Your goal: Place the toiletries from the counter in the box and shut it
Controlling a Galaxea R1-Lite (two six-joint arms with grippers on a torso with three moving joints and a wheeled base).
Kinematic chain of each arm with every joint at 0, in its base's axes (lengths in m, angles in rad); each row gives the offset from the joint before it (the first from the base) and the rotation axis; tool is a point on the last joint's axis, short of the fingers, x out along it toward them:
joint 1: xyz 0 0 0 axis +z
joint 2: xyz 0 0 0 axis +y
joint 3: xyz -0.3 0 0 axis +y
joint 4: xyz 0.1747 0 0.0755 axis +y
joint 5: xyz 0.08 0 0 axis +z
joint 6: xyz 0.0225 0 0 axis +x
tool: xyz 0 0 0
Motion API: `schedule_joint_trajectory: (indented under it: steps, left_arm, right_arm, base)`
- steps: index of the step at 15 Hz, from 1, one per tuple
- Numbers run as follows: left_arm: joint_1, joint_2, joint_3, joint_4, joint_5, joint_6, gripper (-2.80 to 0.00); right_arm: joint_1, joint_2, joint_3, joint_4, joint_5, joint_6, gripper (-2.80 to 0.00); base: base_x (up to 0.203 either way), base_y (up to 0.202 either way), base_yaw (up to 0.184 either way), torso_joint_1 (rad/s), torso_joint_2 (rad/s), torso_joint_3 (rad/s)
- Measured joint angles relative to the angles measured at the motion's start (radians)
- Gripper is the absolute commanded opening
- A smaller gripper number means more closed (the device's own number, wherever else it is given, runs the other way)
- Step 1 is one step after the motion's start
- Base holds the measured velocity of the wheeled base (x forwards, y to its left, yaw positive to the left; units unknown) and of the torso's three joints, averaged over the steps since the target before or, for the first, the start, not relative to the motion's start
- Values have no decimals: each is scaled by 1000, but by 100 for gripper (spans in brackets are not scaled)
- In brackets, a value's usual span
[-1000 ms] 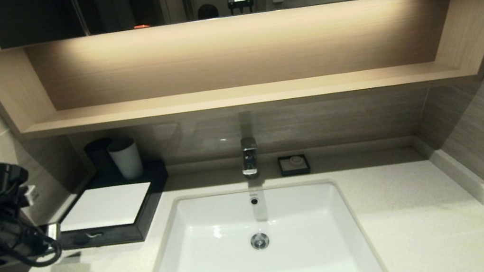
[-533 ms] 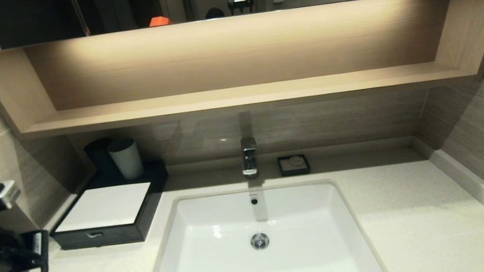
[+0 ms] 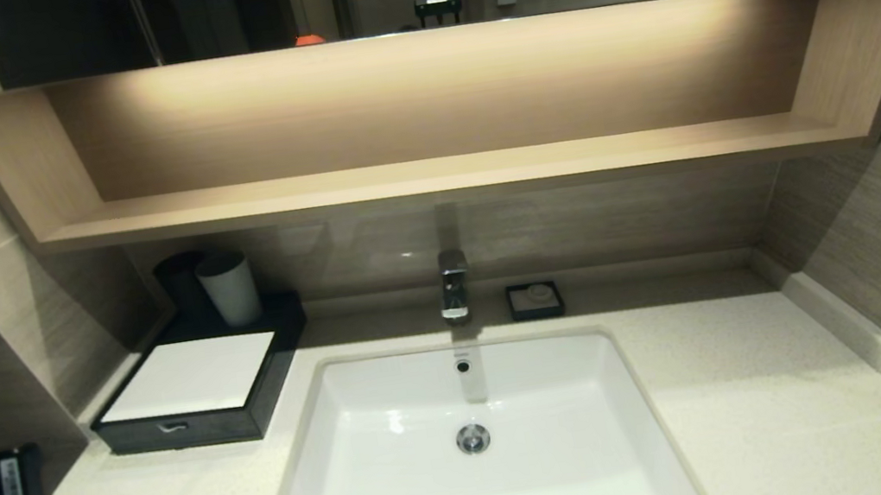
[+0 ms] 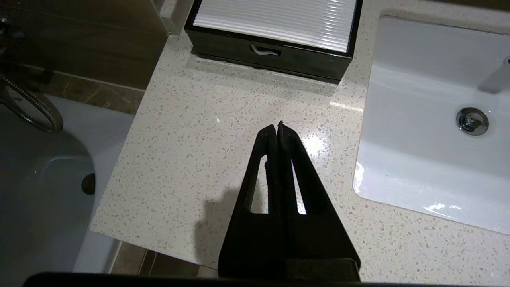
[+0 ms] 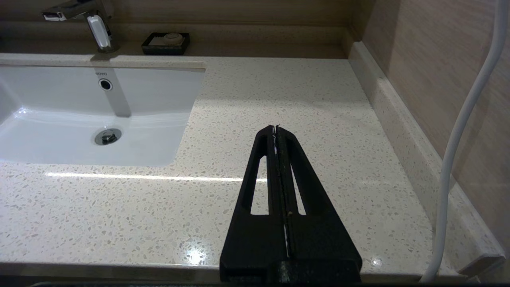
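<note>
1. Left gripper (image 4: 277, 126): fingers pressed together, holding nothing, above bare counter (image 4: 207, 135) near its left front corner. In the head view only the arm's dark body and cable show, at the near left edge.
2. Right gripper (image 5: 275, 128): fingers closed tip to tip, empty, parked over the near right part of the counter, to the right of the sink (image 5: 59, 115).
3. Sink: white, rectangular, set in the middle of the speckled cream counter, long axis left to right; drain at centre.
4. Box (image 3: 192, 398): on the counter left of the sink, just beside its far left corner. Drawer pushed in, flush; small handle (image 4: 265, 50) on the near face, pointing toward the robot. Long axis runs near to far, skewed slightly toward the right. White panel flat on top.
5. Toiletries: a bar of soap in the small black dish on the counter.
6. Light grey cup (image 3: 229, 288): upright on the box's far end, a dark cup (image 3: 179, 279) just to its left.
7. Faucet (image 3: 454, 284) behind the sink; small black soap dish (image 3: 535, 300) just to its right.
8. Wooden shelf (image 3: 430, 175) on the far wall.
</note>
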Motion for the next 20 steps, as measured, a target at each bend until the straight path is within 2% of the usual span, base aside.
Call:
schedule_joint_trajectory:
  steps: [5,9,20]
  left_arm:
    - [-34,-247,166,-77,-3,28,-280]
    - [-50,-456,271,-85,-45,37,-280]
    - [-53,-887,455,-67,-59,39,-280]
  right_arm:
    - [0,0,0,0,0,0,-280]
    - [0,0,0,0,0,1,-280]
    - [0,0,0,0,1,0,-280]
  base:
    - [0,0,0,0,0,0]
    - [0,0,0,0,0,0]
    - [0,0,0,0,0,0]
